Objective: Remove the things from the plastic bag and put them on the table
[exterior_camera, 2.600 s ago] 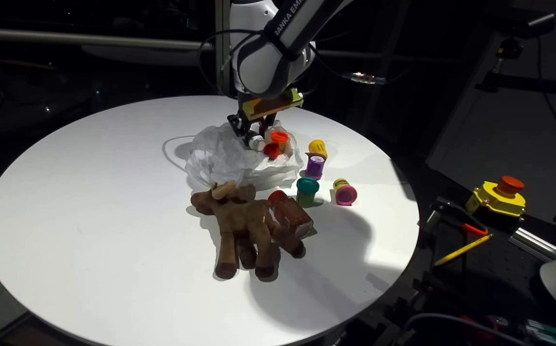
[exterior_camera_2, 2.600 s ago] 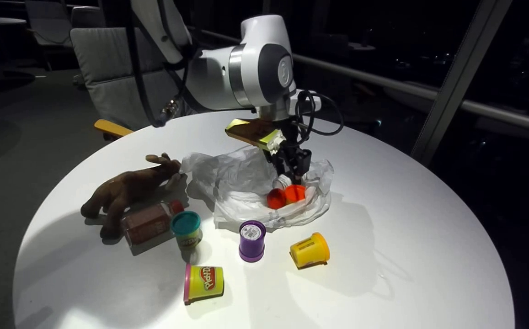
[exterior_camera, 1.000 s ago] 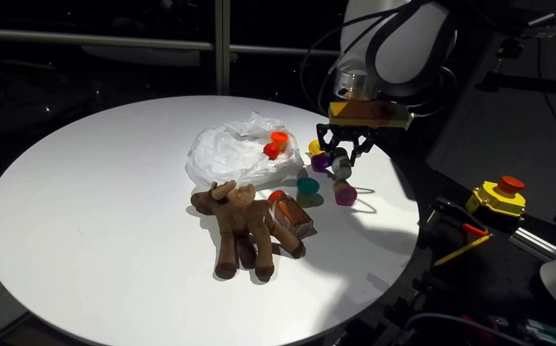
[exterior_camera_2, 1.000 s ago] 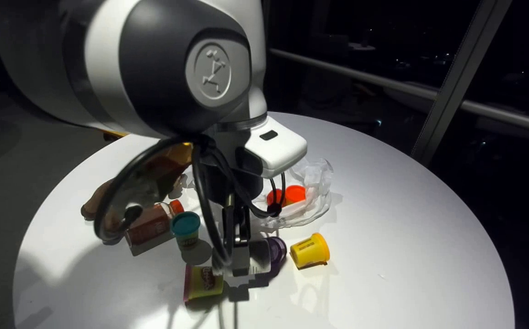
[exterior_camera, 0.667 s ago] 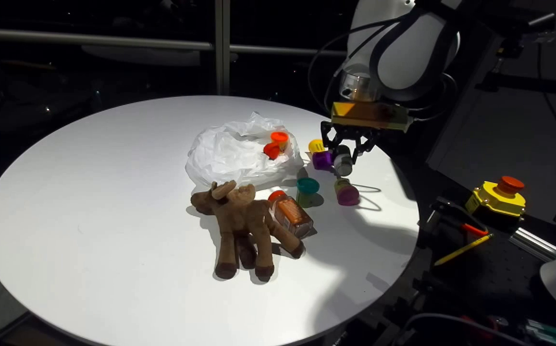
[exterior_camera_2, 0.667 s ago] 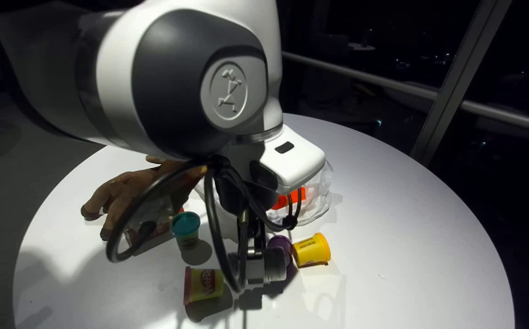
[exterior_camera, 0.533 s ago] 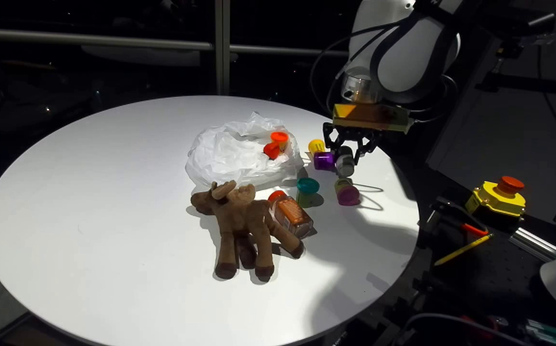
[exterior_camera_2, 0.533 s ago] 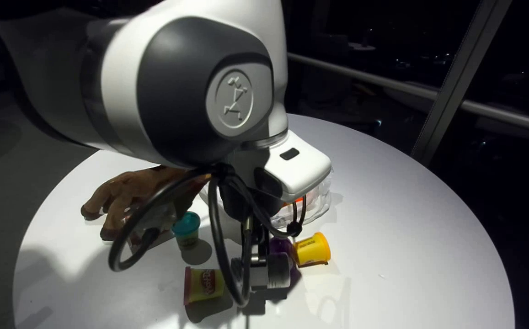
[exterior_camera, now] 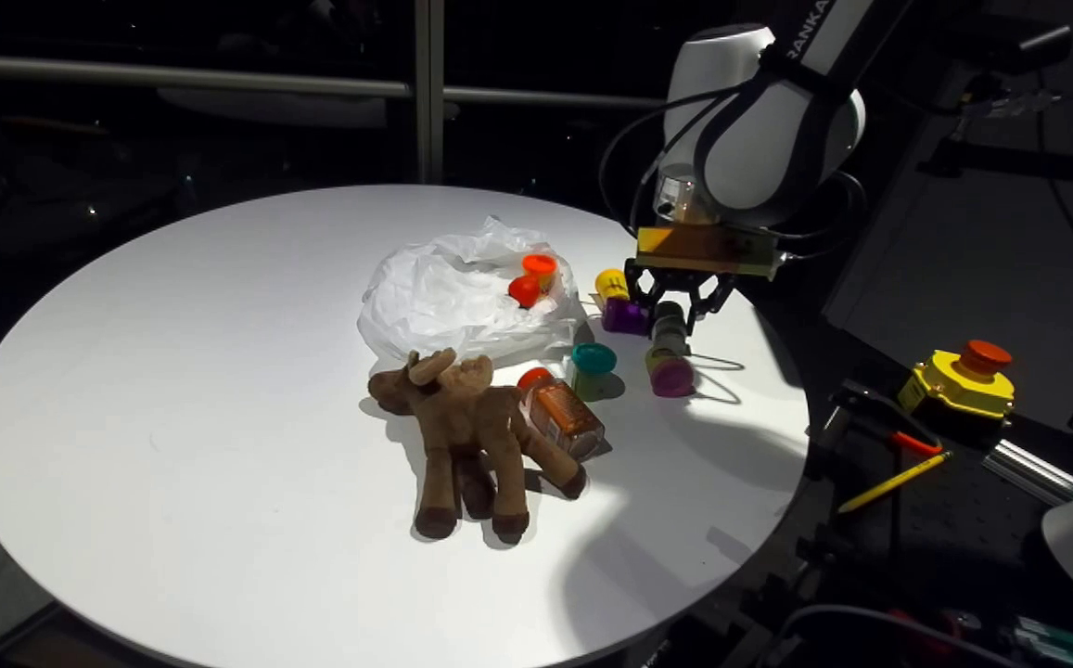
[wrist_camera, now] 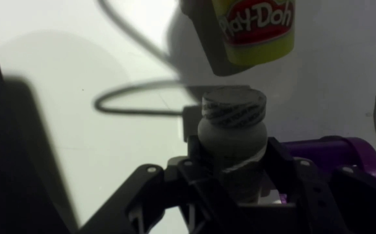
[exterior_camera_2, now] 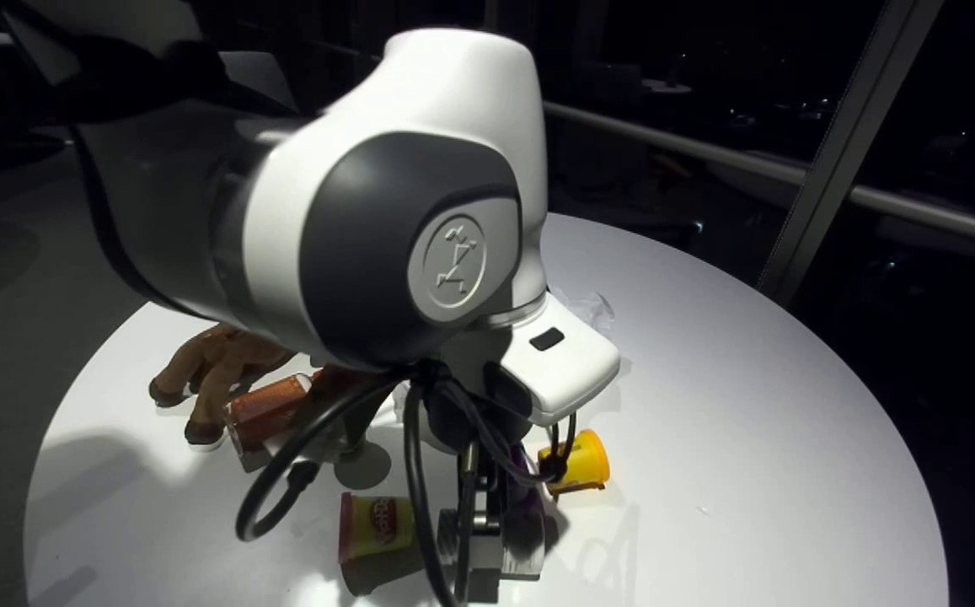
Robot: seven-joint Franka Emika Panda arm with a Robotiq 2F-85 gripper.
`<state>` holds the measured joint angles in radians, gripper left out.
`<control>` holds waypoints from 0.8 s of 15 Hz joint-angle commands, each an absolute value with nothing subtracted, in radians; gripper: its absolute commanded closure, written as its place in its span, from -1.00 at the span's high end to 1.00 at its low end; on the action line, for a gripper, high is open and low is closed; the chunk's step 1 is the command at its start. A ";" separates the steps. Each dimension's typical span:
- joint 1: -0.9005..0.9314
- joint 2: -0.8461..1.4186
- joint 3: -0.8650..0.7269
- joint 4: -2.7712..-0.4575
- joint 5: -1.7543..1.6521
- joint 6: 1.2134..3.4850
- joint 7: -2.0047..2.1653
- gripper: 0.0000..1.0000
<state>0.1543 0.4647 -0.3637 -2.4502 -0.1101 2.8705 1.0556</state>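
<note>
Placing a bottle (wrist_camera: 234, 133)

In the wrist view, your gripper (wrist_camera: 233, 145) is clamping the bottle just beside a purple tub (wrist_camera: 334, 156); you should be edging clear before releasing. In an exterior view, the plastic bag (exterior_camera: 429, 301) is holding an orange-lidded tub (exterior_camera: 539, 269); in an exterior view, your arm (exterior_camera_2: 403, 253) is mostly hiding the bag.

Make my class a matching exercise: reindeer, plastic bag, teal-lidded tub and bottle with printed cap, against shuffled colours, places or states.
Things
1. Plush reindeer
2. Plastic bag
3. Teal-lidded tub
4. Bottle with printed cap

Descriptions
A. Upright on the table
B. Gripped by the end effector
C. Brown
D. Crumpled and whitish

Pairs: 1-C, 2-D, 3-A, 4-B
</note>
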 commanded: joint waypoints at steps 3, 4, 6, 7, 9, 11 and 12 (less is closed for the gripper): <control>0.273 0.426 -0.459 -2.402 -0.132 2.874 1.119 0.82; 0.286 0.408 -0.462 -2.390 -0.132 2.871 1.120 0.95; 0.280 0.383 -0.420 -2.345 -0.114 2.862 1.098 1.00; 0.269 0.383 -0.390 -2.315 -0.101 2.858 1.088 1.00; 0.214 0.403 -0.294 -2.246 -0.038 2.850 1.060 1.00; 0.162 0.441 -0.210 -2.179 0.049 2.830 1.050 1.00; 0.140 0.457 -0.176 -2.152 0.090 2.818 1.048 0.99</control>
